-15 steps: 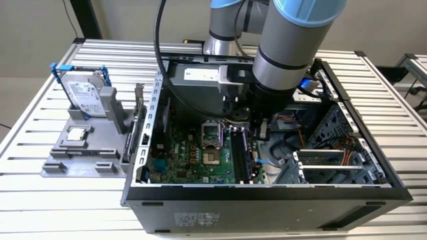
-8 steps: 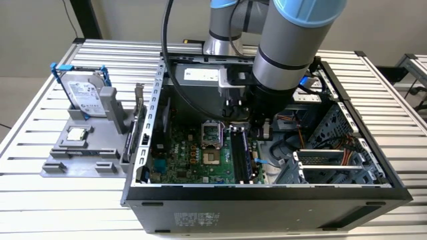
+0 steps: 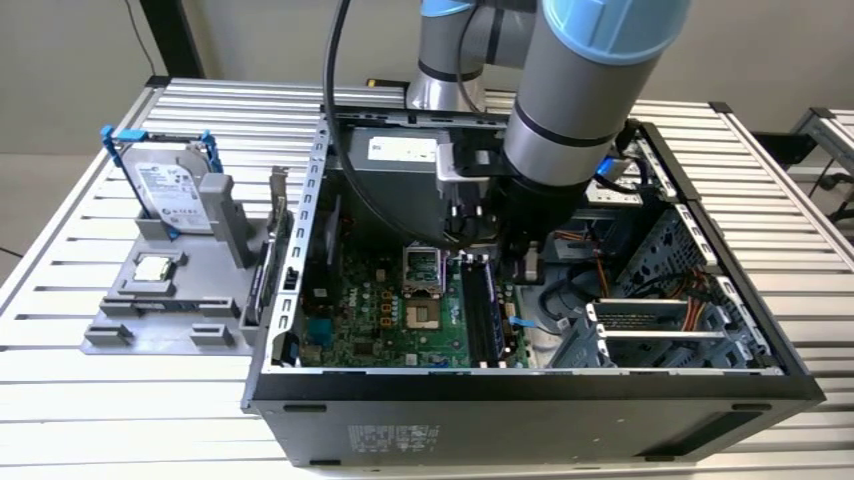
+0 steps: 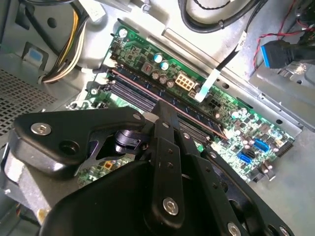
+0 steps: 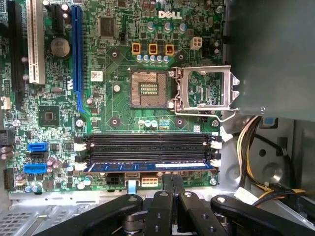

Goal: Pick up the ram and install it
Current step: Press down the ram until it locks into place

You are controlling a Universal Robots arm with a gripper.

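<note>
Thin bluish-green ram stick (image 5: pixel 150 167) lies in outermost of long black memory slots (image 5: pixel 147 147) on green motherboard (image 5: pixel 113 105), at board edge nearest gripper (image 5: pixel 172 183). Black fingers (image 5: pixel 168 184) pressed together, tips just above ram, holding nothing. Open computer case (image 3: pixel 534 385) rests on slatted metal tabletop (image 3: pixel 80 400).
</note>
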